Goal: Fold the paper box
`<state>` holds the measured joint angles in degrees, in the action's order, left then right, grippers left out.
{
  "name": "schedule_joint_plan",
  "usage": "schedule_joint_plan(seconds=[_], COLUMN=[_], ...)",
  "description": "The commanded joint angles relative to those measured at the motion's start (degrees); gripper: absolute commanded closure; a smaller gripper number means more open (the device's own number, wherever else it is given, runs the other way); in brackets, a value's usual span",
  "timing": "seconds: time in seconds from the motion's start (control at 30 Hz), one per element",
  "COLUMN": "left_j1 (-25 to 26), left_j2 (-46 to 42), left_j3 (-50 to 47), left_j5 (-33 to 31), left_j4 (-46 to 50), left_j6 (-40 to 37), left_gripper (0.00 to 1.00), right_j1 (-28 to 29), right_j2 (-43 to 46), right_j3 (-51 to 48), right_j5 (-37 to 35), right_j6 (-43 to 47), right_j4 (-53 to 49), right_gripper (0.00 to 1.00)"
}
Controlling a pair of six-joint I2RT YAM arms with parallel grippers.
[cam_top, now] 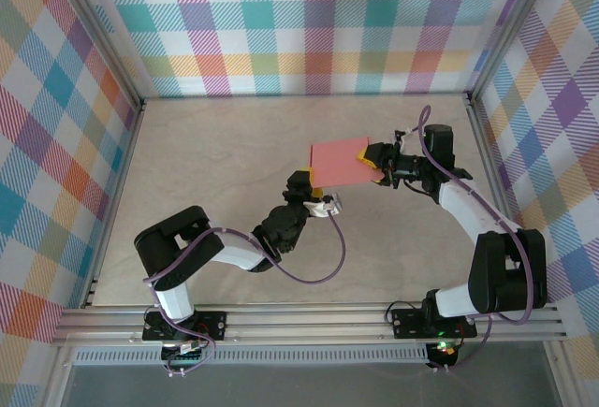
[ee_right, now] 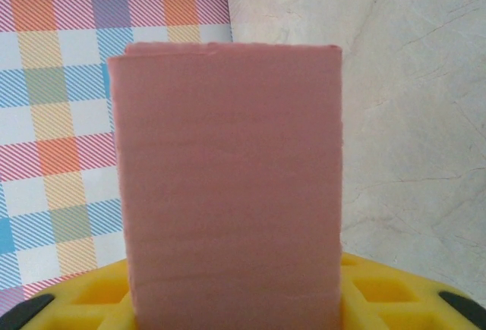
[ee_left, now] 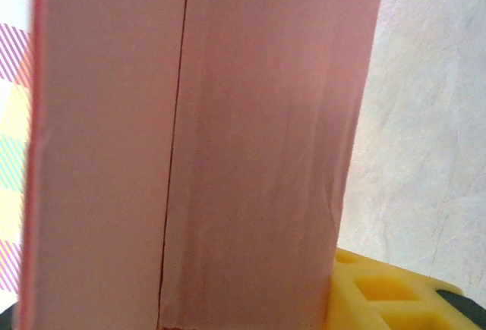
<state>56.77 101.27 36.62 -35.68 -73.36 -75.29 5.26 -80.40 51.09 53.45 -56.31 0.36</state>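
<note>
The paper box (cam_top: 339, 162) is a salmon-pink folded card held flat above the middle of the table, between both arms. My right gripper (cam_top: 376, 166) is shut on its right edge. In the right wrist view the paper box (ee_right: 228, 193) stands upright between the yellow fingers (ee_right: 387, 293). My left gripper (cam_top: 315, 188) grips the box's near left edge from below. Up close in the left wrist view, the paper box (ee_left: 228, 155) shows a vertical seam, and one yellow finger (ee_left: 380, 292) presses against its right side. The other finger is hidden behind the card.
The beige tabletop (cam_top: 215, 154) is fenced by plaid walls (cam_top: 309, 23) and aluminium posts (cam_top: 103, 51) on three sides. A metal rail (cam_top: 309, 318) runs along the near edge. A purple cable (cam_top: 328, 267) loops from the left arm.
</note>
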Motion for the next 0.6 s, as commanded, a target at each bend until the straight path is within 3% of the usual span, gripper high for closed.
schedule_joint_plan(seconds=[0.0, 0.4, 0.57], left_j1=[0.5, 0.5, 0.5], left_j2=[-2.1, -3.7, -5.4], left_j3=[0.9, 1.1, 1.3], left_j5=[-0.9, -0.6, 0.1], left_j4=[0.2, 4.3, 10.0], left_j6=[2.4, 7.1, 10.4], left_gripper=[0.54, 0.58, 0.59], right_j1=[-0.1, -0.1, -0.2], right_j2=[1.5, 2.0, 3.0], right_j3=[-0.1, 0.7, 1.4], right_j5=[1.2, 0.5, -3.1], right_j6=[0.0, 1.4, 4.3], right_j4=[0.8, -1.6, -6.1], right_gripper=[0.52, 0.36, 0.18])
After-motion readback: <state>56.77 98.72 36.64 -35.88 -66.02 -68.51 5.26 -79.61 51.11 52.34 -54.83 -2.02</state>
